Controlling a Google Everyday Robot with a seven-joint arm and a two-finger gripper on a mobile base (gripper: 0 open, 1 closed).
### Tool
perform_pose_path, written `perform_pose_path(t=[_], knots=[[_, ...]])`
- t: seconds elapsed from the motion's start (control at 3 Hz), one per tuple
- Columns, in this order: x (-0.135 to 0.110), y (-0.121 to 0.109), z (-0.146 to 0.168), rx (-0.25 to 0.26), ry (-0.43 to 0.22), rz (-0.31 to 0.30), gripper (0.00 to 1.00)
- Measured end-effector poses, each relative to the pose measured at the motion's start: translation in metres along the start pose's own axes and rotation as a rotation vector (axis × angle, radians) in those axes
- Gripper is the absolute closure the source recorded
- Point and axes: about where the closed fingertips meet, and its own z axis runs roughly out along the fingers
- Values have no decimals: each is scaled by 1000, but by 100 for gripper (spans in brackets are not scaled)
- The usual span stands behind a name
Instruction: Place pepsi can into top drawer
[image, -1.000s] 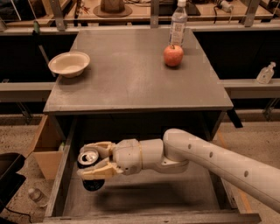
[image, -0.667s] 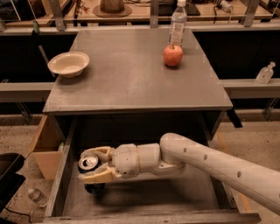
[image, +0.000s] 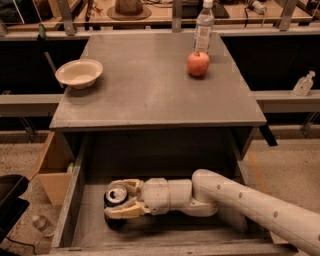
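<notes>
One end effector (image: 109, 200) lies inside the open top drawer (image: 69, 212), reaching in from the right. Its two fingers are closed on either side of the pepsi can (image: 116, 193). The can stands upright at the drawer's left, long axis vertical, silver top up. Contact with the drawer floor cannot be confirmed, and release is judged the next move. The drawer contains nothing else. The bowl (image: 79, 73) on the grey table appears empty.

A grey table (image: 150, 95) stands on a speckled floor (image: 287, 162). Behind it runs a wooden bench (image: 155, 14), and grey ledges (image: 285, 100) go to both sides. A cardboard box (image: 50, 175) stands left. The light is warm. The gripper (image: 111, 201) lies low, under the tabletop.
</notes>
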Motion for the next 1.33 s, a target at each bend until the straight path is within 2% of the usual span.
perform_pose_path(t=[0.33, 1.33], knots=[[-3, 0, 0, 1, -1, 1, 82], [-4, 2, 3, -6, -2, 0, 12]])
